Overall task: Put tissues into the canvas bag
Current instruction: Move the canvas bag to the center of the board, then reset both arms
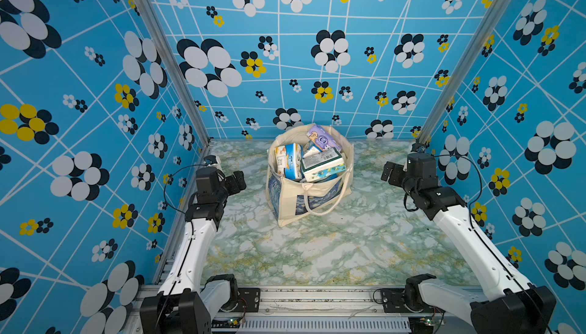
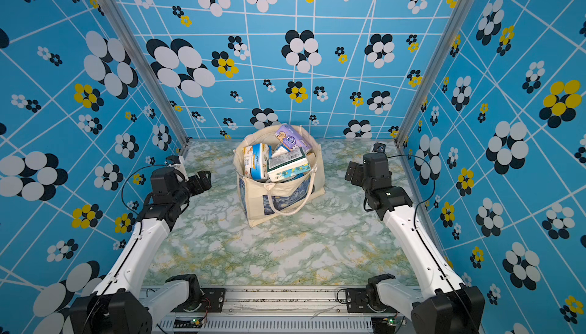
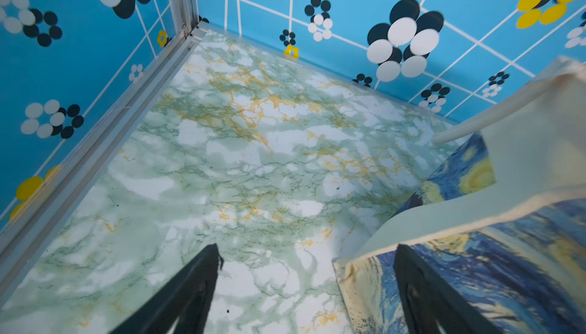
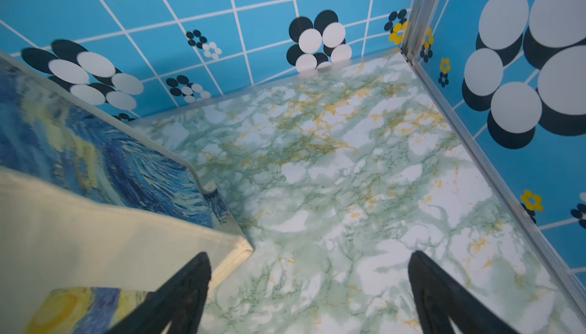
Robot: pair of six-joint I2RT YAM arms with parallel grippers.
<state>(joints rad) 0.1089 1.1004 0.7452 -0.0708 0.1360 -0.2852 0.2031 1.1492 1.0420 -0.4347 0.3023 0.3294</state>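
The left gripper (image 3: 307,248) is open. In the left wrist view its two black fingers (image 3: 190,291) stand wide apart with nothing between them, above the marbled tabletop. In both top views the left gripper (image 1: 236,182) (image 2: 201,182) hangs off the table at the left of the canvas bag, near it but not touching.

The right gripper (image 4: 309,254) is open too. Its dark fingers (image 4: 444,297) are spread wide and hold nothing. In both top views the right gripper (image 1: 391,172) (image 2: 353,172) hangs at the right of the bag, a little farther from it than the left one, and clear of it.

Between the two grippers stands the canvas bag (image 1: 287,210), upright with its mouth open, toward the back middle of the table. It is cream fabric with a swirling blue and yellow painting printed on its sides. One cream loop handle (image 1: 320,210) droops down over the front face.

The tissues are inside the bag, piled up to the brim. A lavender pack (image 1: 322,137) leans at the back and rises above the rim. A blue-and-white pack (image 1: 288,161) stands on end at the left. A green-and-white labelled pack (image 1: 323,163) lies tilted at the right, touching both of the others. Any packs lower down are hidden.

The table (image 1: 317,253) has a green, white and yellow marble pattern. Blue walls (image 1: 285,63) with white lines and black, white and yellow flowers enclose it on three sides.
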